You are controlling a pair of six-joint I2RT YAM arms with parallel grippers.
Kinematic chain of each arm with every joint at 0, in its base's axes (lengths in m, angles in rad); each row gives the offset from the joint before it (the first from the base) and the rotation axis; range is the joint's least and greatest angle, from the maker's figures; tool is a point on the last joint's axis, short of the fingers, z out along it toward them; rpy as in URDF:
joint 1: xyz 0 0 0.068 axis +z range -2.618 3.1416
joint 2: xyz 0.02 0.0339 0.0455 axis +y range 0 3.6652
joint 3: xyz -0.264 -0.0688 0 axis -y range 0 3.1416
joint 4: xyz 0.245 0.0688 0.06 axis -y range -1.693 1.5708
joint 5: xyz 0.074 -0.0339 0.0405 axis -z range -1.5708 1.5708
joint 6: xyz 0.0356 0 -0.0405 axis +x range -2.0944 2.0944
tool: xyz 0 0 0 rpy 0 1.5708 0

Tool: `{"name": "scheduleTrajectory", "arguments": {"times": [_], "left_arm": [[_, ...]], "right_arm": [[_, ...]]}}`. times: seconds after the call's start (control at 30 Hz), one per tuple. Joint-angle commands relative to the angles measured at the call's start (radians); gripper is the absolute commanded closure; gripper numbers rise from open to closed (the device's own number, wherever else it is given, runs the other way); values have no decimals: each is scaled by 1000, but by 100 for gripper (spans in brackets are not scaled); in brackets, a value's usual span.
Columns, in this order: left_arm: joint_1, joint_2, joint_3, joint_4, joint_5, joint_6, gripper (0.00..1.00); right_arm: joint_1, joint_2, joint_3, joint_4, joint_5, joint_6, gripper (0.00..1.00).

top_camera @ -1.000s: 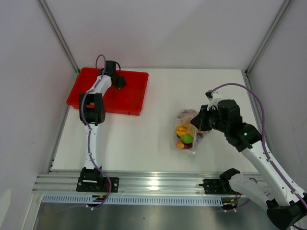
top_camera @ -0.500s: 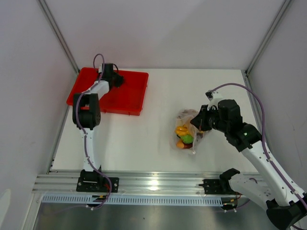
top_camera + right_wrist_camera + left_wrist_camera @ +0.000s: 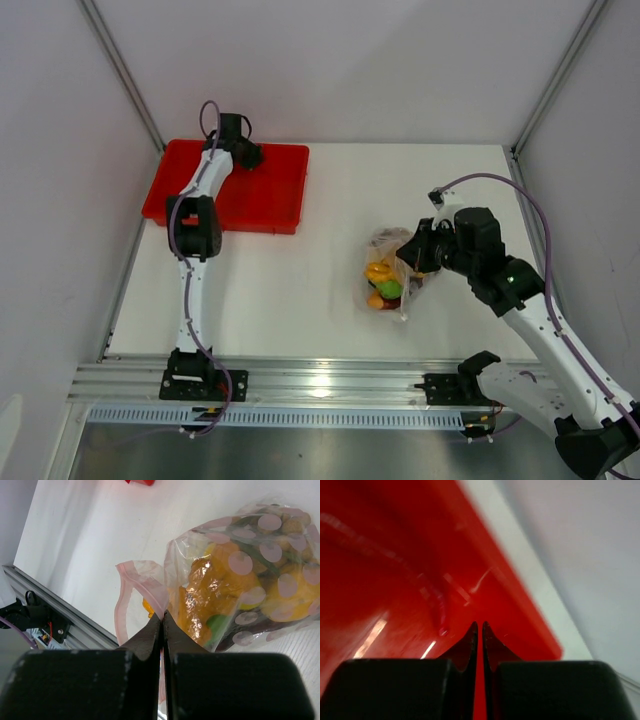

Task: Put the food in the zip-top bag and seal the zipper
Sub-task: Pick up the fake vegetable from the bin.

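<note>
The zip-top bag [image 3: 250, 540] is lying on the white surface [image 3: 300, 290], straight ahead of the right hand [image 3: 161, 616] and touching it. That hand's fingers are pressing together on the thin film at the bag's mouth, right beside the pink zipper [image 3: 150, 587]. The food [image 3: 215, 585], a mix of orange, yellow, green and brown toy pieces, is sitting bunched inside, just beyond the fingertips.

The bag is probably going to handle as light, crinkly and slippery. The film is offering no stiffness, and the lumpy load is likely to shift if the mouth tips down. The zipper looks like the firmest part, so a pinch on the strip itself, near one end, seems the safest hold. The strip is looping open to the left of the fingertips, so the seal is not yet made.

The left hand [image 3: 479, 626] is hovering well apart over the red tray [image 3: 270, 195]. Its fingers are drawn nearly together and are carrying nothing.
</note>
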Motion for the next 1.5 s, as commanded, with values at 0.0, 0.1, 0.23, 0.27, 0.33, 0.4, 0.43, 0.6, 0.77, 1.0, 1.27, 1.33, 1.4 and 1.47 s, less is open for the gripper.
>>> {"name": "scheduleTrajectory", "arguments": {"times": [0.0,0.1,0.23,0.27,0.33,0.4,0.43,0.6,0.77,1.0,1.27,1.33,1.4,1.47], "left_arm": [[-22,11,42,-142,-43,50,93],[-36,6,45,-153,-63,111,94],[-39,3,44,-168,-58,142,94],[-38,2,44,-173,-61,145,94],[-38,-1,42,-191,-72,150,94],[-36,-18,36,-206,-74,165,99],[-36,-33,3,-172,-74,179,100],[-35,-240,-351,95,-72,274,99],[-32,-348,-420,92,-135,357,99],[-21,-325,-347,-176,-115,372,99],[-21,-498,-709,-110,-54,377,99],[-21,-558,-811,-57,-58,374,99],[-21,-578,-835,-53,-68,375,99],[-21,-593,-873,-59,-65,382,100]], "right_arm": [[-5,-13,-8,67,-14,9,100],[-8,-23,-15,73,-17,9,100],[-13,-39,-18,67,-17,5,100],[-13,-39,-18,66,-17,3,100],[-15,-49,-20,67,-20,3,100],[-15,-51,-20,69,-24,2,100],[-16,-54,-21,67,-25,3,100],[-18,-62,-31,66,-34,5,100],[-19,-68,-26,64,-51,15,100],[-19,-73,0,41,-88,40,100],[-18,-103,25,0,-96,46,100],[-18,-114,23,-5,-93,45,100],[-18,-122,25,-9,-91,48,100],[-16,-132,25,-13,-93,55,100]]}}
